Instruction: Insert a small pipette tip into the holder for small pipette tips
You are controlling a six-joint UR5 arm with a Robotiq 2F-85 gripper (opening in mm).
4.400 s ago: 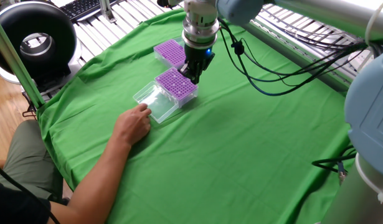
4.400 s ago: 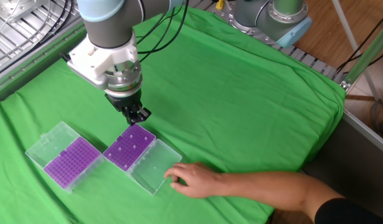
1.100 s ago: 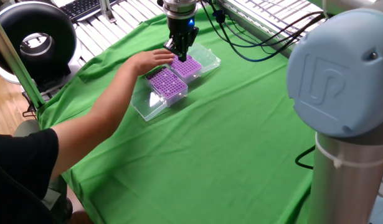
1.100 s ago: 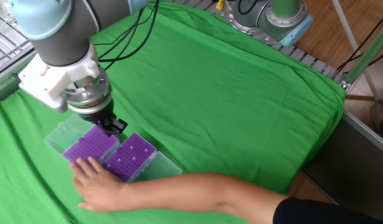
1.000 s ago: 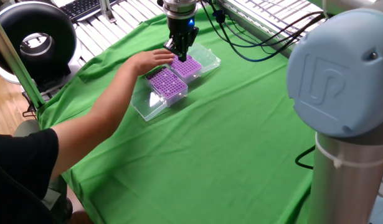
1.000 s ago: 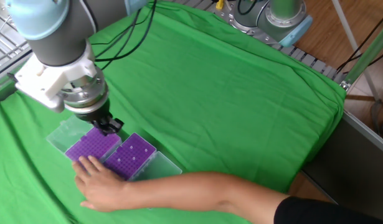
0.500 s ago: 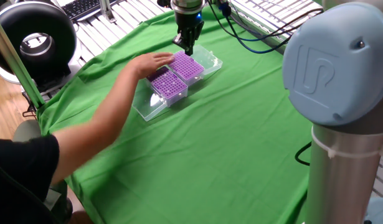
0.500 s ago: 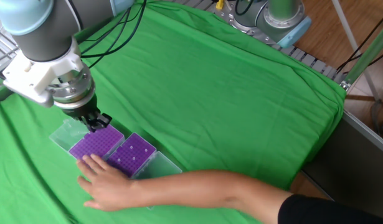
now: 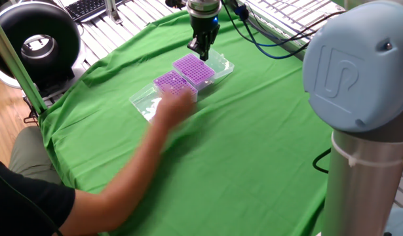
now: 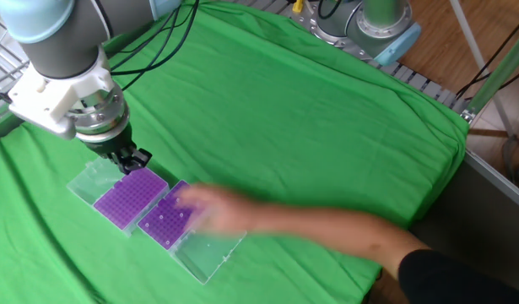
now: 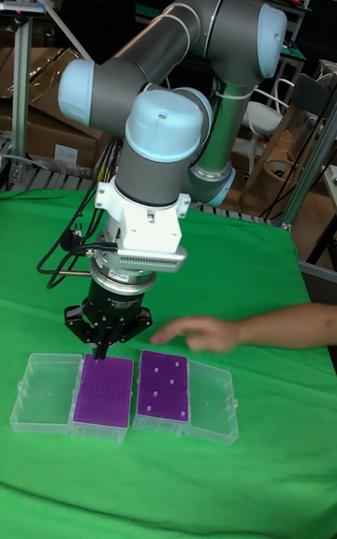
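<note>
The holder for small pipette tips (image 11: 103, 391) is a purple rack dense with tiny holes, also seen in both fixed views (image 10: 128, 197) (image 9: 195, 69). My gripper (image 11: 100, 349) hangs just over its far edge, fingers pressed together on a thin small pipette tip that points down at the rack. The gripper shows in both fixed views too (image 10: 132, 160) (image 9: 201, 50). Beside the holder sits a second purple rack (image 11: 164, 386) with a few white tips standing in it.
A person's hand (image 10: 215, 211), blurred by motion, is over the second rack (image 10: 164, 221), the arm reaching in from the table's edge. Clear hinged lids (image 11: 42, 392) (image 11: 213, 402) lie open on the outer sides of the two racks. Green cloth (image 10: 310, 135) covers the table.
The person's hand has moved over the second rack. My gripper has moved sideways to the holder's far edge, rising slightly.
</note>
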